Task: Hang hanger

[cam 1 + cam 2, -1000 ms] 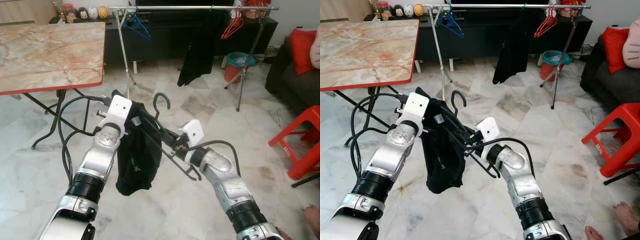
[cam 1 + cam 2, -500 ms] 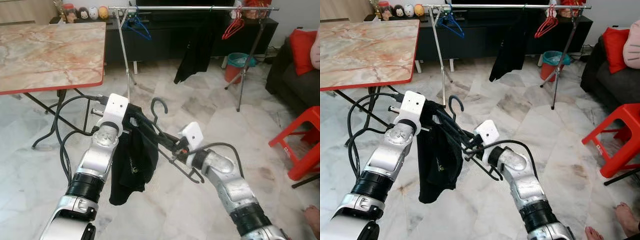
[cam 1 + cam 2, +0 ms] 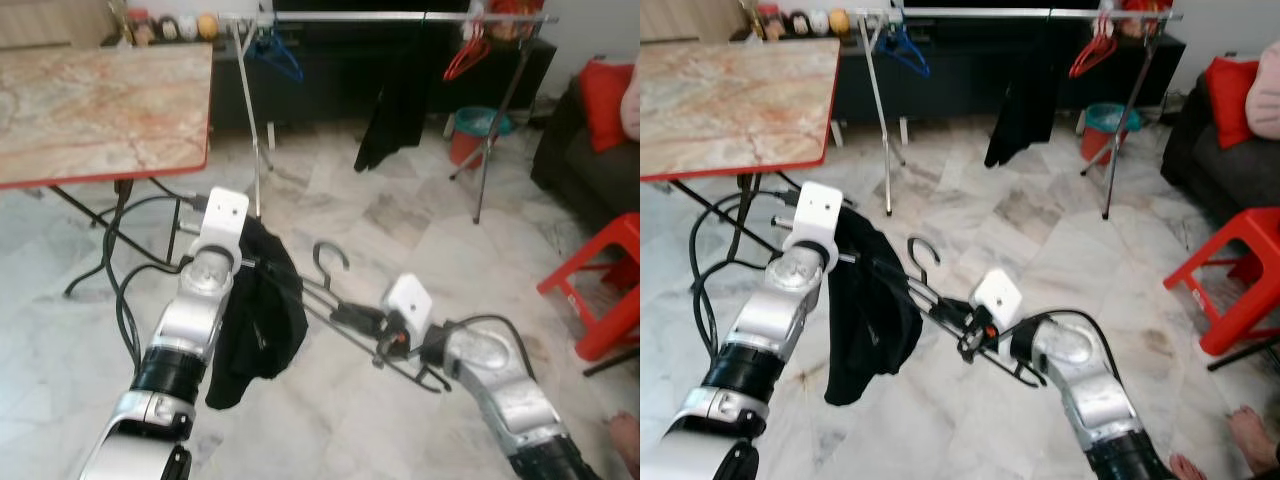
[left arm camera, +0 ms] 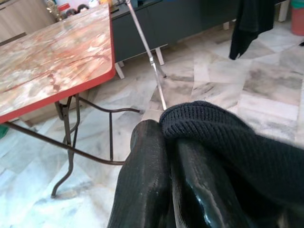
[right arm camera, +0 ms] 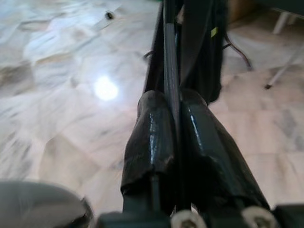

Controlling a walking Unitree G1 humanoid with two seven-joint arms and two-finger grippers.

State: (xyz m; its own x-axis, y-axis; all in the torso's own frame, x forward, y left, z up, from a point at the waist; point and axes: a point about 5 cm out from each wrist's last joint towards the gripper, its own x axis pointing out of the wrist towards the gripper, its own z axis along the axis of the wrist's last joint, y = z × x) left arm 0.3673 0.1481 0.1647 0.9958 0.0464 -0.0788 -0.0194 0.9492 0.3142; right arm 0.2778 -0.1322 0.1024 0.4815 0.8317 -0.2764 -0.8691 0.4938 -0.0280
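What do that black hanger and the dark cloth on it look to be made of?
The hanger looks like moulded black plastic: slim rods and a curled hook. The cloth seems a dark knit fabric; ribbed stitches show beside the left end effector.

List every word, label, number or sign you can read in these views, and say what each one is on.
No text can be read.
A small pale mark on the black garment draped over the black hanger: too small and blurred to read.
A small yellow tag on the dark fabric ahead of the right gripper: no legible letters.
Jars and figurines on the black cabinet: any labels are too small to read.
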